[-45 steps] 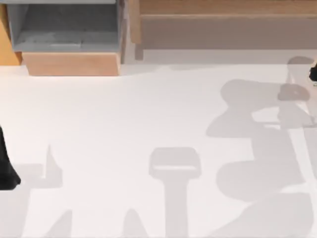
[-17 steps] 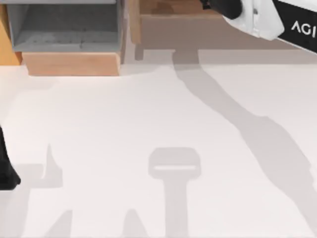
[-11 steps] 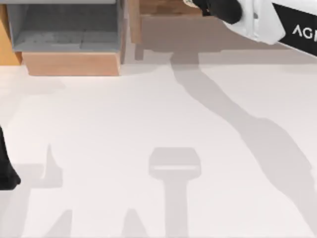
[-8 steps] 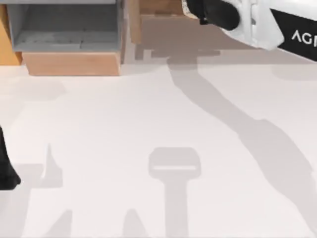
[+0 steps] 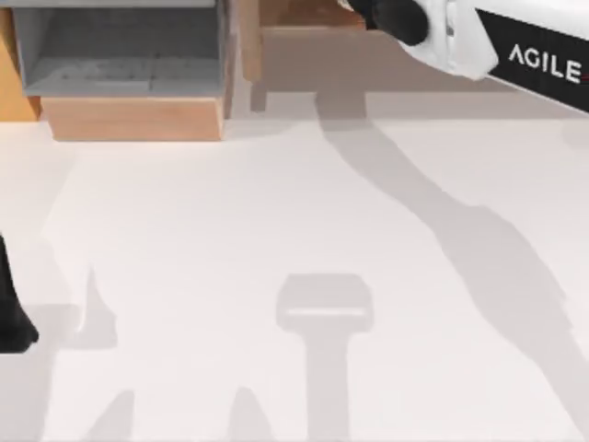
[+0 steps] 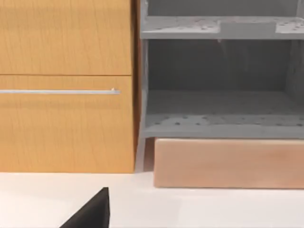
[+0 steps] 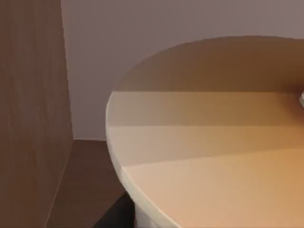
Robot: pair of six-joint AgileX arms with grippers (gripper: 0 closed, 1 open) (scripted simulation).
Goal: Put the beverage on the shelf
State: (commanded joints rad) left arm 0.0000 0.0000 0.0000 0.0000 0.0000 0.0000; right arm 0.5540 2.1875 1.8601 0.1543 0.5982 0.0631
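Observation:
My right arm reaches in from the top view's right, and its gripper (image 5: 363,9) is over the wide light-brown shelf (image 5: 386,60) at the table's back edge. The beverage (image 7: 213,156) looms close in the right wrist view as a large rounded cream-beige body. Beside it are a brown side board of the shelf (image 7: 28,118) and its beige-grey back wall. The gripper is shut on the beverage, and its fingertips are hidden. My left gripper (image 5: 13,318) is parked at the table's left edge.
A smaller wooden box with a grey inside (image 5: 120,55) stands at the back left, with its grey tiers (image 6: 218,99) facing the left wrist camera. An orange cabinet with a silver handle (image 6: 61,91) sits beside it. The white table (image 5: 230,230) stretches in front.
My right arm came in from the right edge to the shelf at the back. In the last half second it shifted a little left and farther back. The left arm has stayed still.

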